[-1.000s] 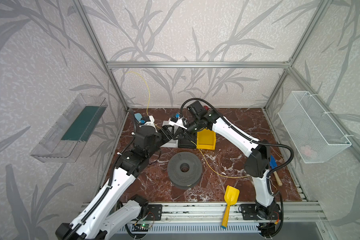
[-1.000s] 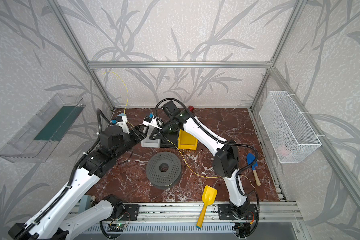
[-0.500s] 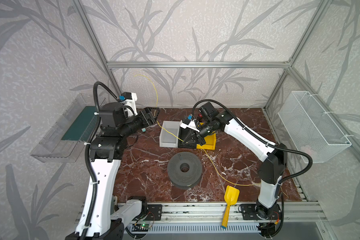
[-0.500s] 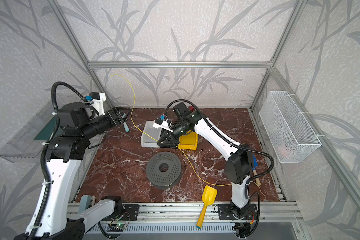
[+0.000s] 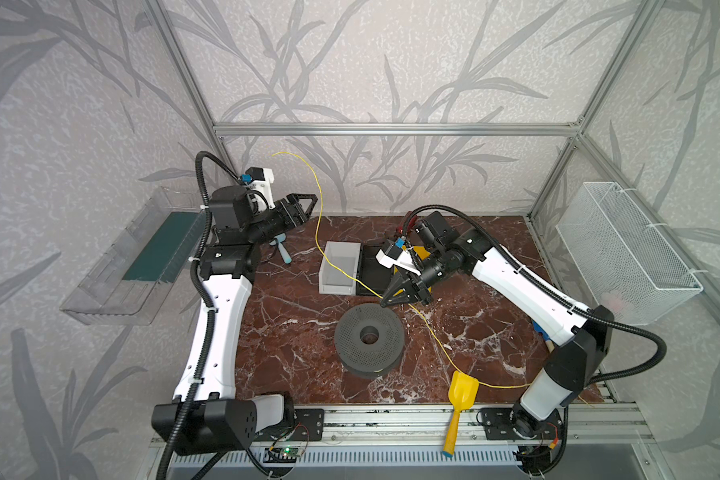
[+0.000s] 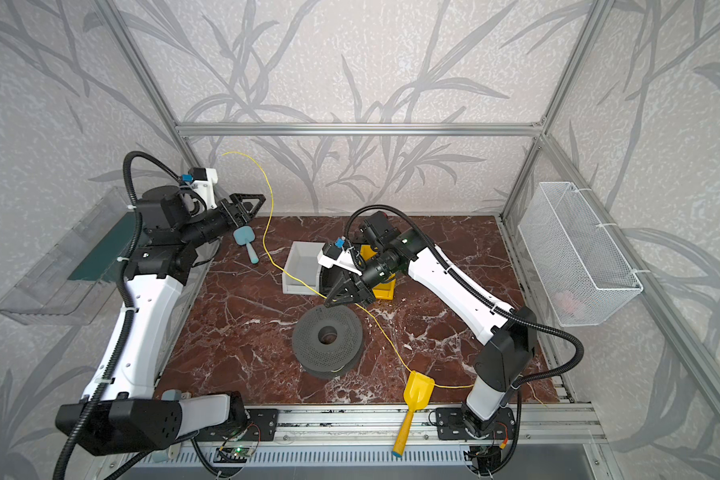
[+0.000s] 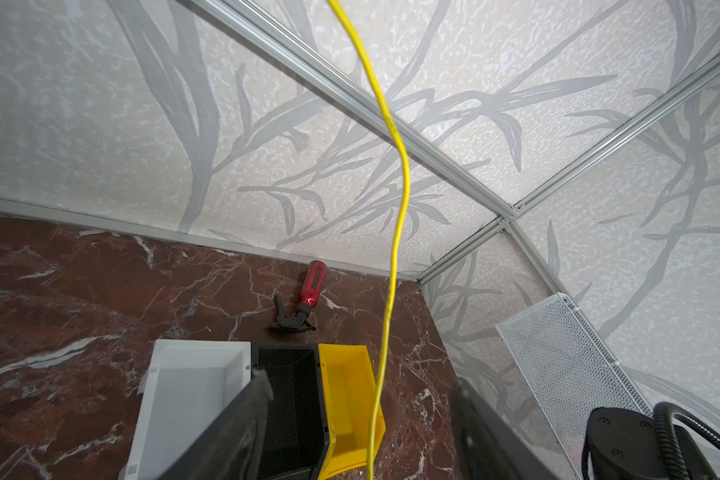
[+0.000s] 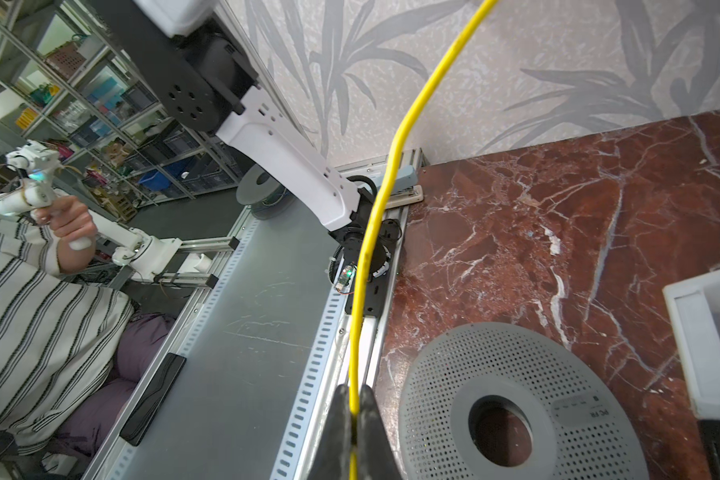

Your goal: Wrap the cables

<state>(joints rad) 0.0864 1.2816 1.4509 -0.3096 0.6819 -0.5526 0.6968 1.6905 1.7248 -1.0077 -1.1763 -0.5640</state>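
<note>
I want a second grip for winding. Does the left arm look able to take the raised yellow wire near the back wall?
Probably yes: the left pincer is open right at the yellow wire, and its wrist view shows the wire passing between its fingers, nothing blocking.

In the left wrist view, the left gripper (image 7: pixel 360 382) shows only blurred fingers (image 7: pixel 233 436) cut by the frame edge; the cable (image 7: pixel 395 249) runs off-frame between them. The right wrist view cuts off the spool (image 8: pixel 516 374) just beside the right gripper (image 8: pixel 353 392). In both top views it hides much of the yellow bin (image 6: pixel 382 290) behind its fingers.
</note>
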